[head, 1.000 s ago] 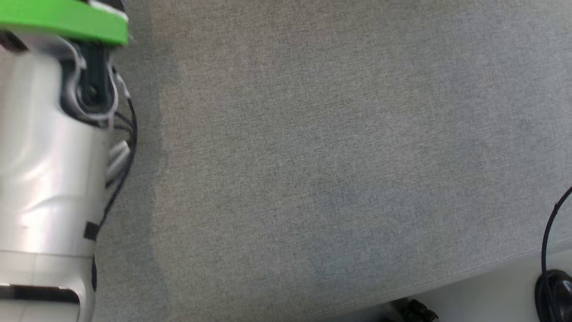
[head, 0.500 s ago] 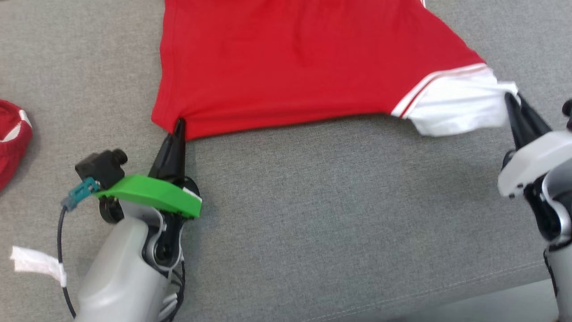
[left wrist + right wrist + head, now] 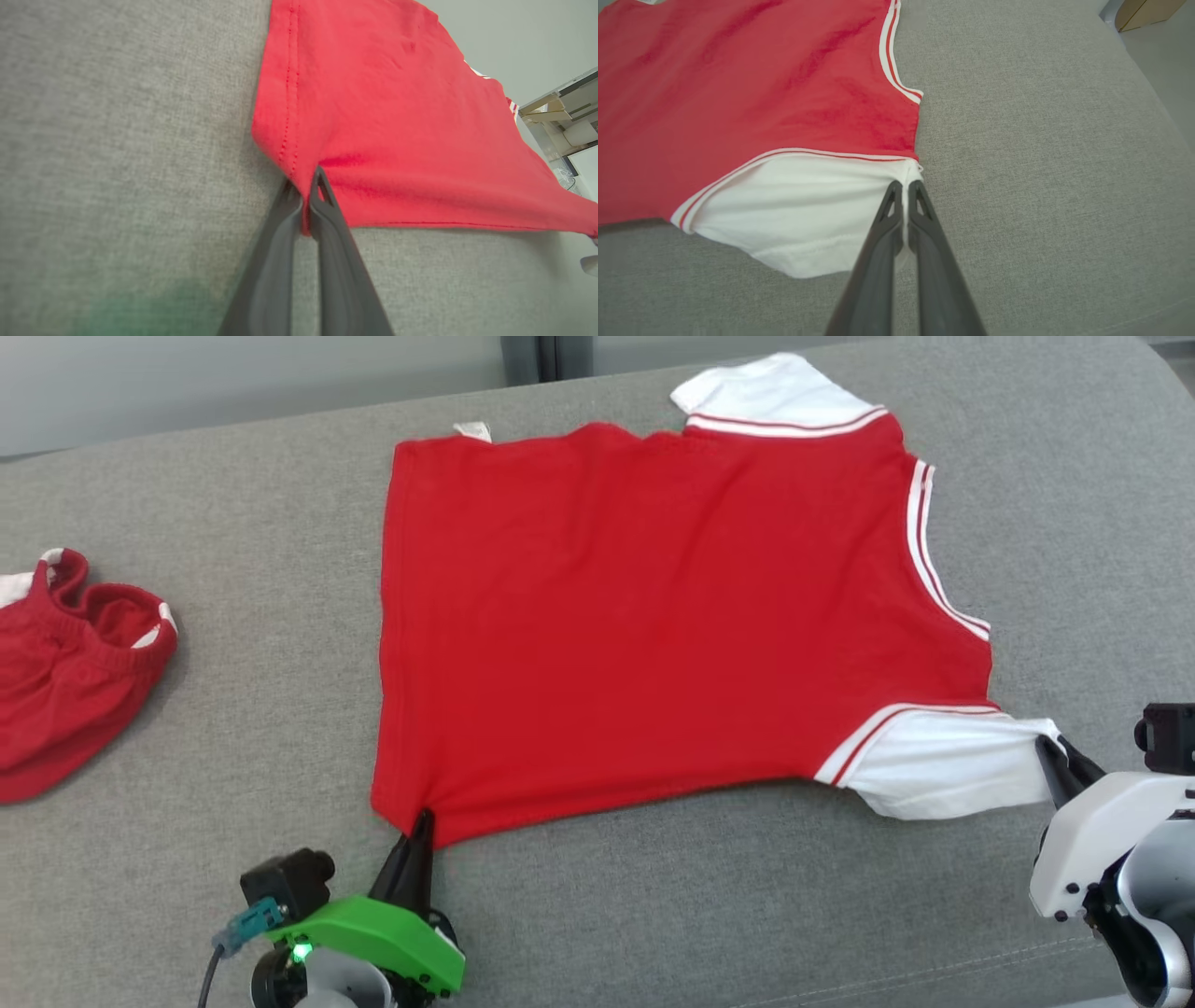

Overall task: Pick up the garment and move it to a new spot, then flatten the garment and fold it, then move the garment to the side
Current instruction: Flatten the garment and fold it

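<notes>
Two points of the red, white-sleeved cotton T-shirt (image 3: 653, 616) are pinched, hem corner by left gripper (image 3: 422, 817), sleeve by right gripper (image 3: 1050, 751); such shallow bites could be lost under uneven pulling.

The left gripper (image 3: 423, 821) is held low at the near left, fingers pressed together on the garment (image 3: 653, 616) and pointed far. The right gripper (image 3: 1053, 756) is clamped on its sleeve (image 3: 943, 765) at the near right, angled far-left.

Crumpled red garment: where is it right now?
The crumpled red garment lies at the far left of the head view on the grey cushion, apart from the red shirt spread flat in the middle.
</notes>
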